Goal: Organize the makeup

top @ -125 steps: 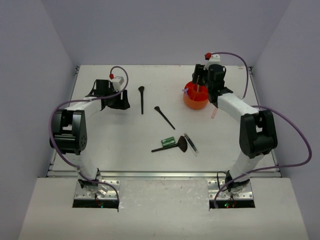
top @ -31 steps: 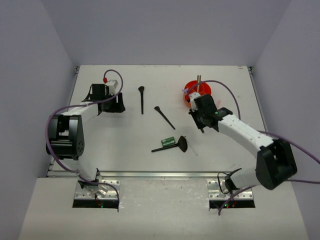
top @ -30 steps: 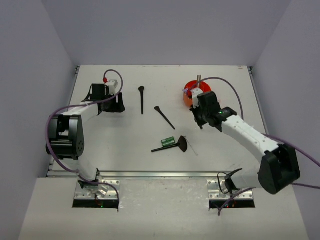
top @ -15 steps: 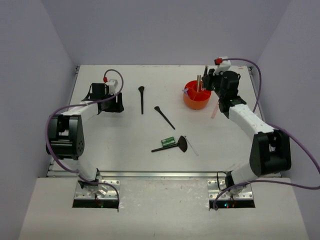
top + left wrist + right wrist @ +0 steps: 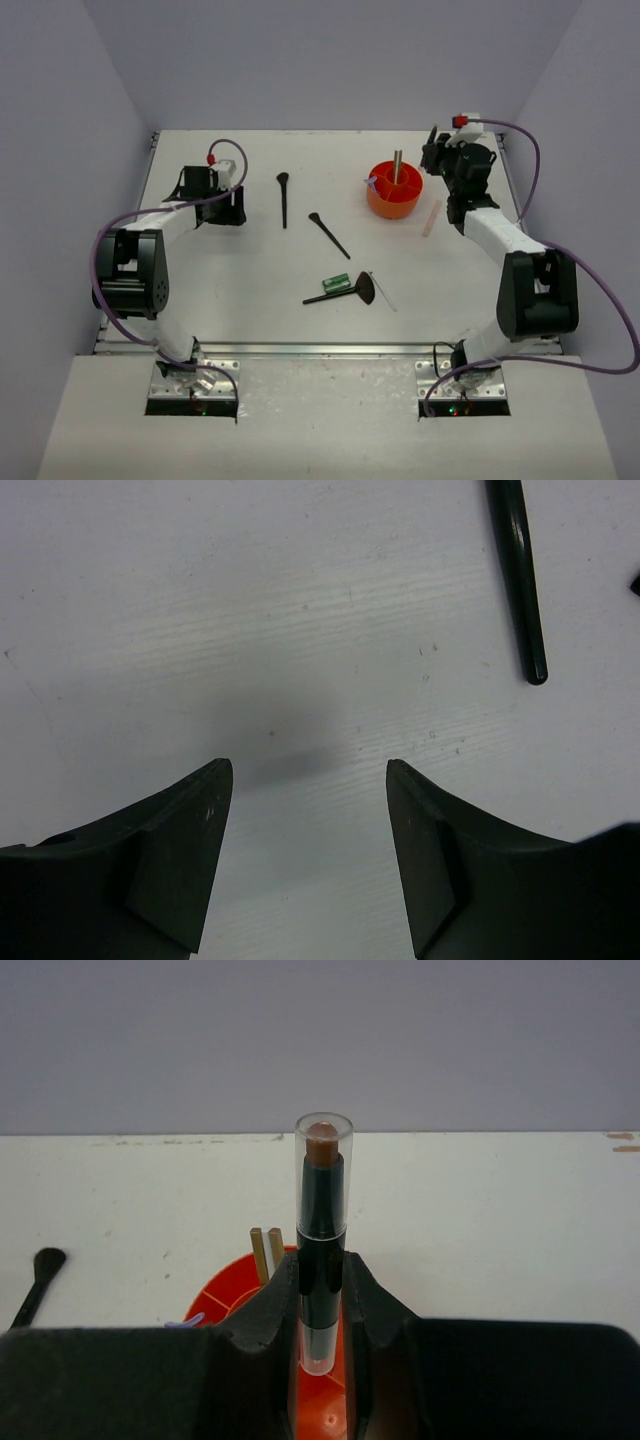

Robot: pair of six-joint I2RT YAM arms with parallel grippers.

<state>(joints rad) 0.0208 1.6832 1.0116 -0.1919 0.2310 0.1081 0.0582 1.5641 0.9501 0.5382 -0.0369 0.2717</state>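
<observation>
My right gripper [image 5: 322,1272] is shut on a black makeup stick [image 5: 322,1210] with a clear cap and a brown tip, held upright just right of the orange cup [image 5: 392,200] and above table level. In the top view that gripper [image 5: 438,156] is at the back right. The cup holds upright tan sticks [image 5: 267,1250] and a lilac tool [image 5: 372,183]. A pink stick [image 5: 431,218] lies right of the cup. Two black brushes [image 5: 283,198] [image 5: 328,234], a fan brush [image 5: 346,292] and a green tube [image 5: 335,283] lie on the table. My left gripper [image 5: 308,770] is open over bare table.
A black brush handle [image 5: 518,580] lies just beyond the left gripper's right finger. A thin clear item [image 5: 383,291] lies beside the fan brush. Grey walls close in the white table [image 5: 220,280] on three sides.
The right arm has swung from the table's middle up and to the right side of the orange cup, carrying the stick. The left arm has stayed still.
</observation>
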